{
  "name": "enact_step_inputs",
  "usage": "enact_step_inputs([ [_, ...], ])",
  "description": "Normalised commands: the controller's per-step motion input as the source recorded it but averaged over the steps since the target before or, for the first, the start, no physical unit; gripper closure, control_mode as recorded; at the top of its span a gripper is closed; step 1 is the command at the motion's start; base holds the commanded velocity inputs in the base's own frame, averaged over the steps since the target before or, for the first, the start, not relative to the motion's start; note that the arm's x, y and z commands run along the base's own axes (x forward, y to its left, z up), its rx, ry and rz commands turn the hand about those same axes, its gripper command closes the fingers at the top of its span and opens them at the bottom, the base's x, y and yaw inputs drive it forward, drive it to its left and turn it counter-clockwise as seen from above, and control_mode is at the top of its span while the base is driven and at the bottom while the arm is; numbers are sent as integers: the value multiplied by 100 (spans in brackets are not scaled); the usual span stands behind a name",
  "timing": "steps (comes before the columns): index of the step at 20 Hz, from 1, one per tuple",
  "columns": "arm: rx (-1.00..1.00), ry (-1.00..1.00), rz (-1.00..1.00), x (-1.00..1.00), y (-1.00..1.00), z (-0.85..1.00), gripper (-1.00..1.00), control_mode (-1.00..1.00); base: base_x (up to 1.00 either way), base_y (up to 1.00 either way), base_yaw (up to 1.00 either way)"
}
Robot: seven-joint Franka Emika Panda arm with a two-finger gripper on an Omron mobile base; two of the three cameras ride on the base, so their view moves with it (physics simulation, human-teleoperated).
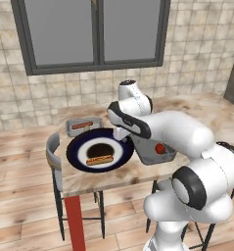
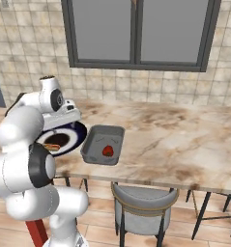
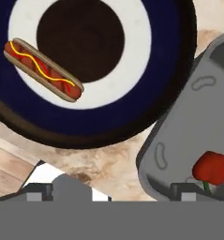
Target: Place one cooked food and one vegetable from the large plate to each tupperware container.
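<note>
The large plate (image 1: 79,153) with a navy rim lies on the table and carries a hot dog (image 1: 99,160). In the hand view the hot dog (image 3: 43,70) lies across the white ring of the plate (image 3: 108,126). One grey tupperware container (image 1: 148,153) to the plate's right holds a red pepper (image 1: 160,148); the hand view shows that container (image 3: 188,126) and pepper (image 3: 212,168) too. A second container (image 1: 69,128) behind the plate holds a sausage. My gripper (image 3: 111,192) hovers open and empty above the gap between the plate and the right container.
A grey chair (image 1: 52,157) stands at the table's left end and another (image 2: 143,202) at its front edge. The marble table (image 2: 184,140) stretches bare to the right. A tiled wall with a window (image 1: 96,32) is behind.
</note>
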Motion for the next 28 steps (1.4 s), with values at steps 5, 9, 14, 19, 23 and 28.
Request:
enact_step_inputs([
  [5,-29,0,39,-4,80,-5,-100,-100,0,0,0],
  [9,-9,3,24,1,42,-44,-100,-100,0,0,0],
  [14,0,7,23,18,14,-39,-100,-100,0,0,0],
  [19,1,16,15,23,3,-6,-100,-100,0,0,0],
  [23,-1,4,0,10,7,-10,-100,-100,0,0,0],
  [28,0,7,0,10,8,-37,-100,-100,0,0,0],
])
